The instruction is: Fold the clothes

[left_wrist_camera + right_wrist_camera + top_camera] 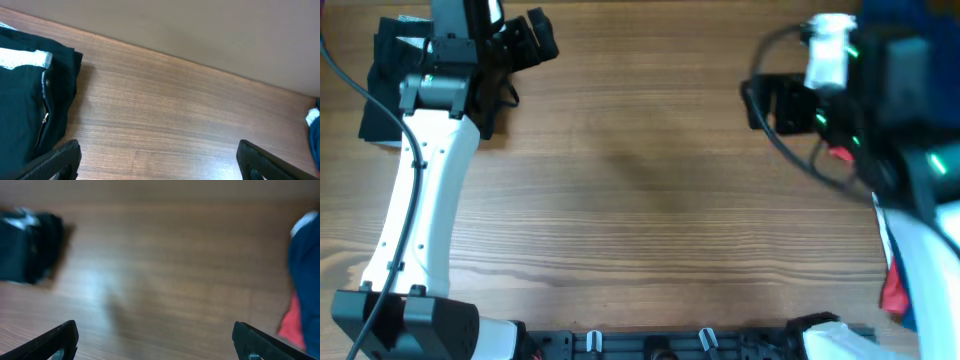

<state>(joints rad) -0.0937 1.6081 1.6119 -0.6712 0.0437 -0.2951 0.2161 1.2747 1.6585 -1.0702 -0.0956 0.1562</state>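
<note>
The black shorts [382, 88] lie bunched at the table's far left corner, partly under my left arm. In the left wrist view the black shorts [22, 107] fill the left side, showing a pale waistband lining [25, 57] and a zipper. My left gripper [534, 40] is just right of them, and in its own view the left gripper [160, 167] stands open over bare wood. My right gripper [762, 102] hovers at the far right, and the right gripper [157, 345] is open with nothing between its fingers. The black shorts [27, 245] appear blurred and far off in that view.
A pile of blue cloth [910, 25] sits at the far right corner behind the right arm, seen as blue cloth [306, 275] with a red piece [292, 322] beside it. A red item [895, 290] lies at the right edge. A black rail [660, 345] runs along the front.
</note>
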